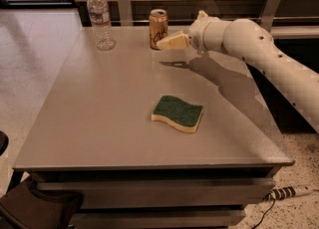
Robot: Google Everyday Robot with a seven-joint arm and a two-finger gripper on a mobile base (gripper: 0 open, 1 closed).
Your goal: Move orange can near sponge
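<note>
Orange can [158, 29]: stands upright on the far part of the grey table [99, 113], silver top up.
Long way of the can: straight up and down, so I think a grab from the side fits it best.
Gripper [172, 42]: just beside the can, on the can's right as the camera sees it. It is about level with the can's lower half, and its pale tip points at the can.
Touching or not: the tip looks very near the can, but I cannot tell if they touch.
Open or closed: I cannot tell. The can does not look held yet.
Way to go: the can lies to the camera's left of the gripper, straight ahead of its tip. A small move that way should reach it.
Arm [249, 41]: white and thick. It comes in from the right of the can, runs almost flat above the table, then slopes down and away to the right.
Sponge [177, 113]: lies flat, green side up, well apart from the can. It is in front of the can, toward the near edge and a bit to the right.
Water bottle [100, 19]: upright, near the can on its left, not touching it.
Step now: I think the reach for the can.
Risk: a push that is too hard could tip the can.
</note>
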